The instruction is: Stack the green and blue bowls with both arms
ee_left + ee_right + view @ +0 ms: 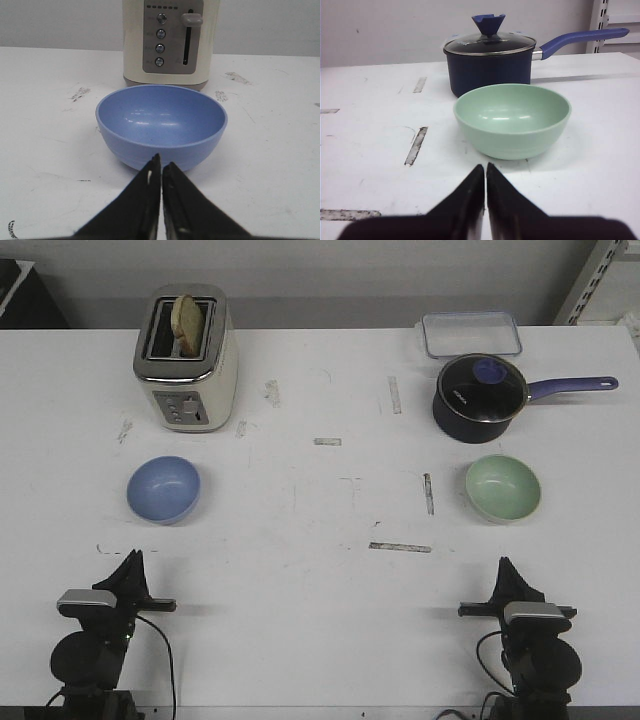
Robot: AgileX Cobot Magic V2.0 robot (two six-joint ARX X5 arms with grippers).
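Both bowls upright and well apart on the surface, blue bowl (163, 489) facing the closed, empty left tool (131, 562), green bowl (503, 488) facing the closed, empty right tool (505, 568), one per arm.

A white counter (320, 570), scuffed with grey marks and strips of worn tape, fills most of the front view under even, flat light. Behind its far edge runs a plain pale grey wall (330, 280). A white metal shelving upright (590, 280) stands at the far right corner, and a dark area shows at the far left corner.
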